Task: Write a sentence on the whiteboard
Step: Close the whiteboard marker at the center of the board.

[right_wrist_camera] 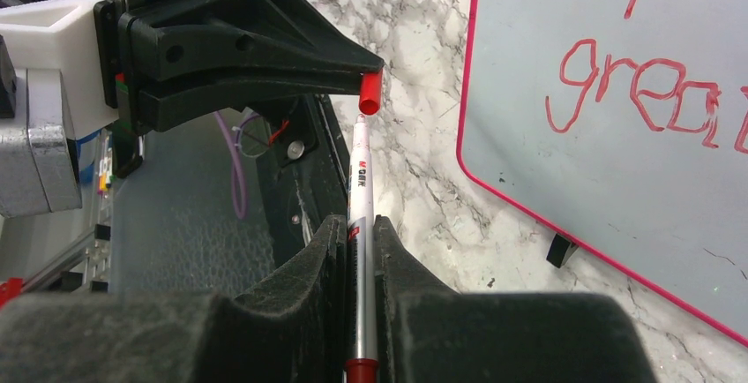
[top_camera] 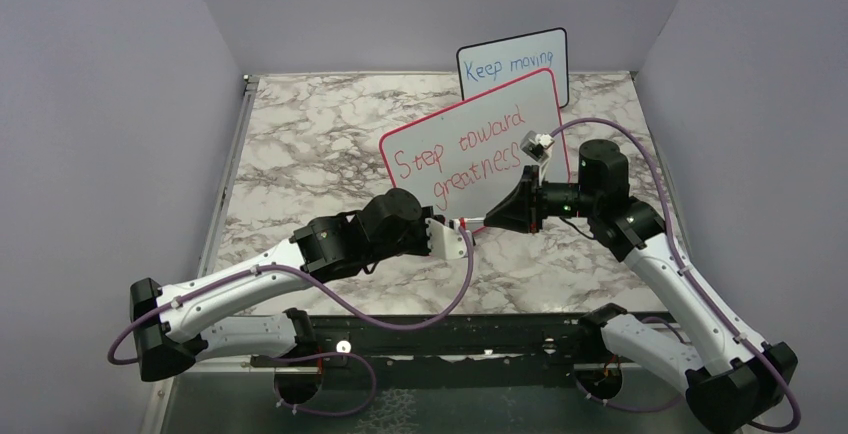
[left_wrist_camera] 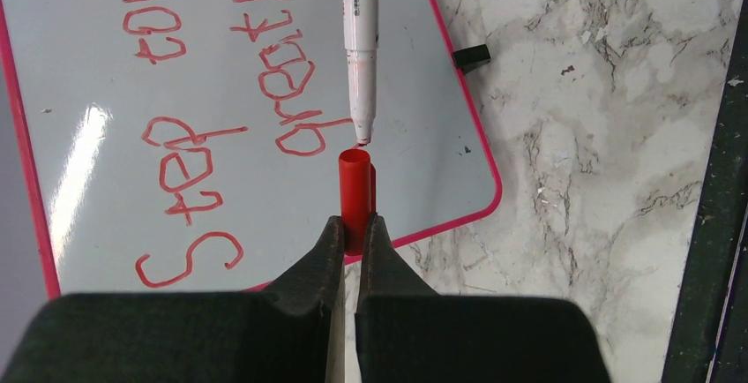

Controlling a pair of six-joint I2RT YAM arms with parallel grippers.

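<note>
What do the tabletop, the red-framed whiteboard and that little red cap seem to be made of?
The tabletop: marble look, grey veins on white, dull finish; possibly printed laminate rather than stone. The whiteboard: smooth glossy white face, shown by the bright glare streak; likely coated sheet, core hidden. The cap: smooth red plastic, apparently, with even colour and slight sheen.

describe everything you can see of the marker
The marker is a slim white pen with printed lettering, a red end band and a red-stained, bare tapered tip. The right gripper is shut on its barrel, holding it off the marble-patterned table. Its tip points at the mouth of the red cap pinched by the left gripper; contact is unclear.
</note>
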